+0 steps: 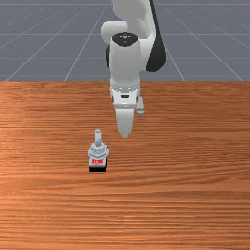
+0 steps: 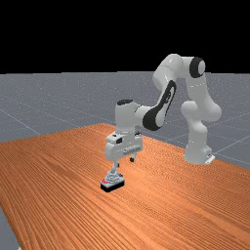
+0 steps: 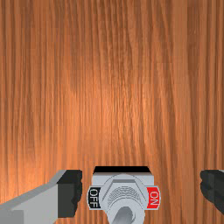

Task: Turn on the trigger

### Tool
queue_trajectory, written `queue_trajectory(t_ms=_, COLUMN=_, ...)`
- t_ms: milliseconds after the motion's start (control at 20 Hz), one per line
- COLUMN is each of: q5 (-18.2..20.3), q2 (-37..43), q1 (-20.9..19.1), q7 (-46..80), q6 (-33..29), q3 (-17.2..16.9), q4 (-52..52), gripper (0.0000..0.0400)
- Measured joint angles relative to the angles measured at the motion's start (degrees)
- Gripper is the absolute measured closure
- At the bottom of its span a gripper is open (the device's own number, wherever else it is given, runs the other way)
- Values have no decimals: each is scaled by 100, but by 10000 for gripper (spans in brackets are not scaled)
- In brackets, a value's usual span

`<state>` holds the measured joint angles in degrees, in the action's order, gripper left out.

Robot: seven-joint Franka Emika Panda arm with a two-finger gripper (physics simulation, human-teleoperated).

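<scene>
Orange-brown wooden table (image 1: 195, 205), streaked grain, its arm-side edge running straight across the front view; both side edges and the edge facing that camera are cut off. In the far view one back corner of the surface shows, and the base of my arm (image 2: 197, 146) stands at the edge that slopes down from it toward that view's right. Grey floor (image 1: 39, 44) with pale grid lines beyond; black backdrop (image 2: 122, 34) above the horizon in the far view. My arm runs out of the front view's top. My gripper (image 2: 124, 162) is above the table, fingers wide apart, holding nothing. The trigger, a grey toggle switch (image 1: 98, 152) on a black-bottomed base, stands on the wood, in the front view left of the middle and well in from the arm-side edge. Wrist view: its body lies between the lines of my two fingers, nearer the finger on the OFF side; gaps show on both sides. Red ON plate (image 3: 153, 198), black OFF plate (image 3: 94, 197), both legible there. Lever (image 3: 123, 216) cut off by that view's border; cannot tell which way it is thrown. Red lettering too small to read in the front view.
</scene>
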<state>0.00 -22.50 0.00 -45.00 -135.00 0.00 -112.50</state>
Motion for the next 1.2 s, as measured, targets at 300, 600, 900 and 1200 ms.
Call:
queue_trajectory(t_ms=300, q5=-273, q2=-874, q1=1645, q7=2292, q6=700, q3=464, q4=1457, gripper=380)
queue_trajectory(t_ms=600, q5=-365, q2=-833, q1=1736, q7=2365, q6=585, q3=442, q4=1361, gripper=399)
queue_trajectory(t_ms=900, q5=-247, q2=-813, q1=1664, q7=2287, q6=489, q3=489, q4=1292, gripper=400)
queue_trajectory(t_ms=1200, q5=-347, q2=-900, q1=1705, q7=2364, q6=255, q3=430, q4=1208, gripper=400)
